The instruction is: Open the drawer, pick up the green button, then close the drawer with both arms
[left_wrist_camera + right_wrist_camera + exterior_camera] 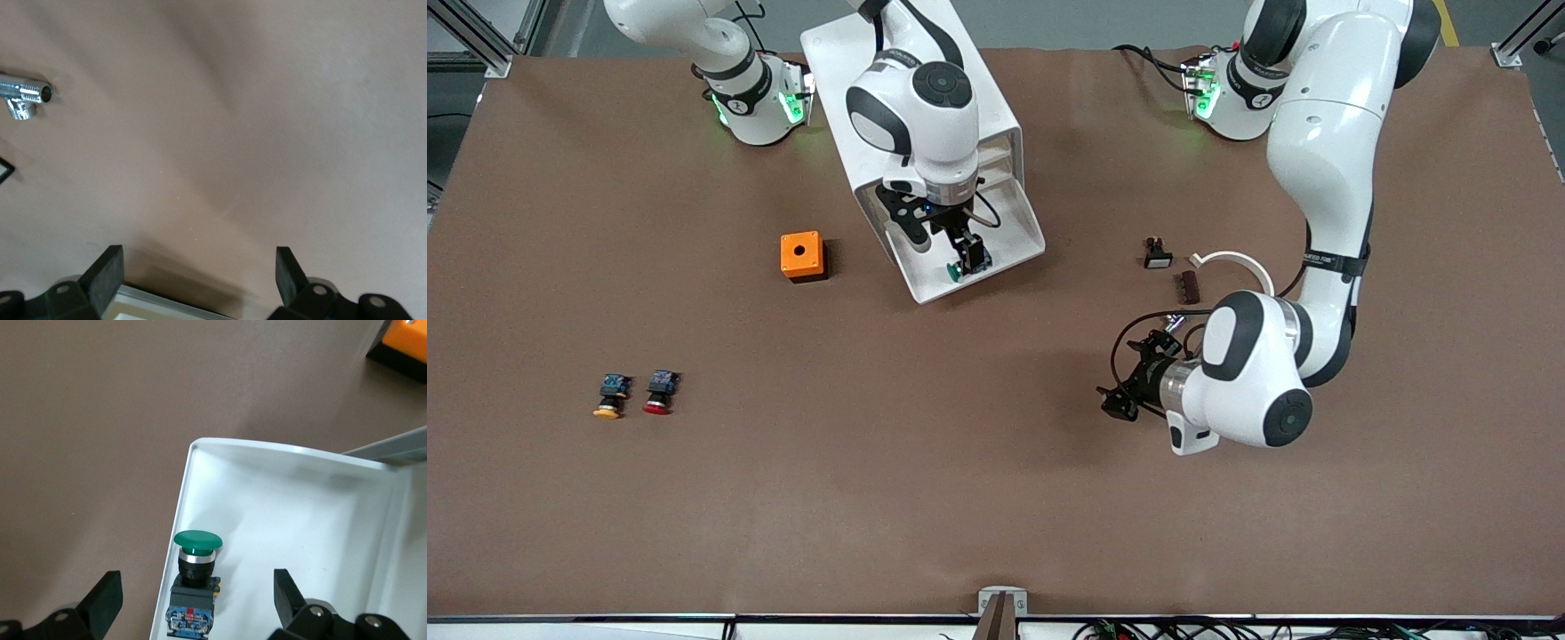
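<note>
Right gripper (959, 252) of mine hangs over the pulled-out drawer (1009, 236), fingers spread wide and pinching nothing. The button (195, 577) lies in that drawer, close against the front wall near the front corner. In my right wrist view it sits about midway between my two fingers, so I judge I need no sideways shift before I close. Its long axis runs from the green cap to the black-and-blue body, lying along the drawer wall; as I read it, my fingers would close across that axis, and the wall leaves little room for one of them. My right arm is plainly the nearer one.

Left gripper (1129, 384) of mine waits over bare worktop (960, 462) well apart from the cabinet (925, 107), fingers likewise spread and empty.

Counting: one green button in the drawer; two more buttons on the worktop toward the right arm's end, one yellow-capped (610, 396) and one red-capped (660, 392), side by side. One orange box (801, 256) stands beside the cabinet. Near my left arm lie a chrome fitting (23, 95), a white ring (1232, 260), a small brown block (1189, 286) and a small black-and-white part (1157, 254), one of each.
</note>
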Controlling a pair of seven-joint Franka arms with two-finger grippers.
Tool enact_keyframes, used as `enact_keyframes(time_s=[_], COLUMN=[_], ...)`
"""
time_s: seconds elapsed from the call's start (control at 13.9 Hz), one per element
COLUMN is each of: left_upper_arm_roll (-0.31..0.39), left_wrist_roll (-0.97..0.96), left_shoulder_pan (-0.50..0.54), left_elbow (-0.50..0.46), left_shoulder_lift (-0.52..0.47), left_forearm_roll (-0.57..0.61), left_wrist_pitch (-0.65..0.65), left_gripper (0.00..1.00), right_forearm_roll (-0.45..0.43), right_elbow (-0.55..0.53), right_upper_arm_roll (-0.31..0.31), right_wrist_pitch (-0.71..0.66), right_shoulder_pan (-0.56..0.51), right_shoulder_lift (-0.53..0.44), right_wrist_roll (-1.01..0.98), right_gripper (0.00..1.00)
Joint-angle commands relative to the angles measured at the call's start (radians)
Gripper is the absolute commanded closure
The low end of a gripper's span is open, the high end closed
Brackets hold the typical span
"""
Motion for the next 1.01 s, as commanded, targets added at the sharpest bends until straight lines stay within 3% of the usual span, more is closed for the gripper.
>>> enact_keyframes(time_s=[0.0,0.29,0.5,0.94], left_upper_arm_roll=[0.006,0.006,0.006,0.015], left_wrist_roll=[0.058,0.101,0.111,0.105], left_shoulder_pan=[-0.017,-0.033,-0.068,-0.134], left_elbow=[-0.02,-0.019,-0.019,-0.02], left_shoulder_lift=[-0.03,-0.036,-0.049,-0.051], left_forearm_roll=[0.04,0.064,0.173,0.317], left_wrist_pitch=[0.018,0.064,0.079,0.253], left_gripper=[0.0,0.0,0.0,0.0], right_forearm_roll=[-0.033,-0.034,-0.036,-0.04], right_elbow=[0.024,0.051,0.048,0.044], right_upper_arm_roll=[-0.008,-0.008,-0.009,-0.011], right_wrist_pitch=[0.036,0.059,0.062,0.086], right_shoulder_pan=[0.015,0.021,0.043,0.055], right_shoulder_lift=[0.036,0.07,0.084,0.12], right_wrist_roll=[0.061,0.089,0.093,0.099], right_gripper=[0.0,0.0,0.0,0.0])
